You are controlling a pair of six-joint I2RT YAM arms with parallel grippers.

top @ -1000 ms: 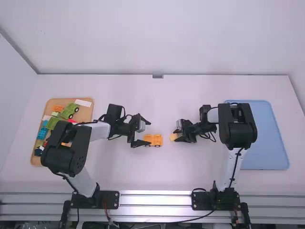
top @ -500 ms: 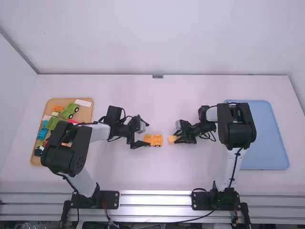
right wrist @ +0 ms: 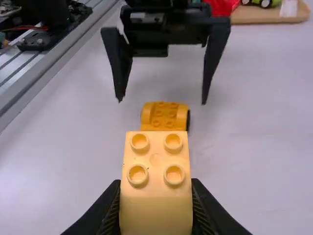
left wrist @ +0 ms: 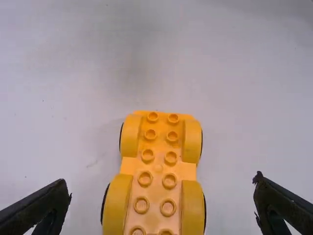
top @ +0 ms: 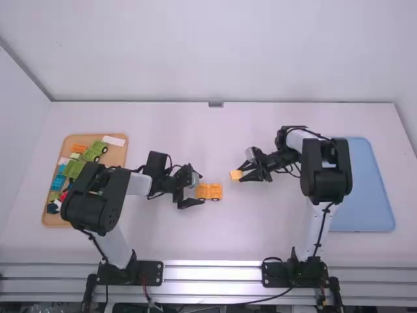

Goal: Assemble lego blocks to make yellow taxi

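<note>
Yellow chassis is seated approx. midway btwn. L & R edges of tabletop, unclamped, w/ L gripper spread open at its L end. Yellow block is pinched nearby by R gripper. If lowered tilted or off-ctr., studs may be missed; if unbraced, chassis may be rolled twd. L edge.

No legible text, labels, brands, numbers or signs in any view.
</note>
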